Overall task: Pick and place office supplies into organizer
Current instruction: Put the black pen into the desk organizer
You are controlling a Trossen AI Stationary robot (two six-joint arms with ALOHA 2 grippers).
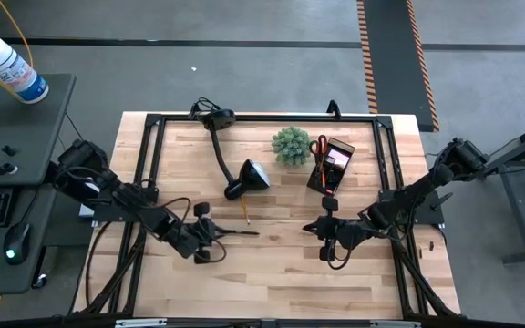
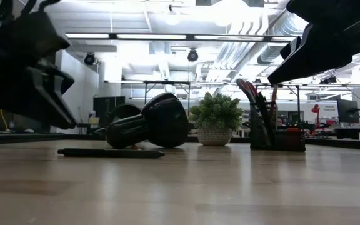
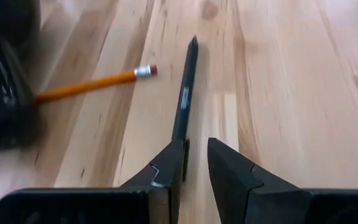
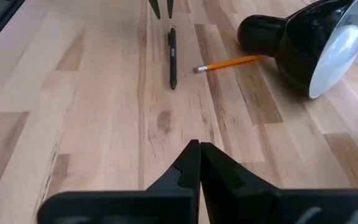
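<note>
Pale butcher-block planks fill the table (image 1: 272, 273), and the work sits across its middle. Farthest left, the left gripper (image 3: 194, 163) hovers low with its fingers a narrow slot apart, holding nothing — the dark pen (image 3: 185, 93) lies flat on the wood, its near end just ahead of the tips and slightly toward one finger rather than centred in the gap. Just beside the pen's far end an orange pencil (image 3: 89, 85) lies at an angle, its other end hidden under the head of the black desk lamp (image 1: 249, 175). Further right stand the small green plant (image 1: 291, 145) and then the organizer (image 1: 333, 164), with red-handled scissors (image 1: 320, 148) already upright in it. The right gripper (image 4: 199, 163) waits beside the organizer, fingers pressed together, empty.

The risk, as I judge it — with so slim an opening and the pen off-centre, a fingertip could land on the barrel and roll it toward the pencil, or pinch only its end so it pivots and drops.
</note>
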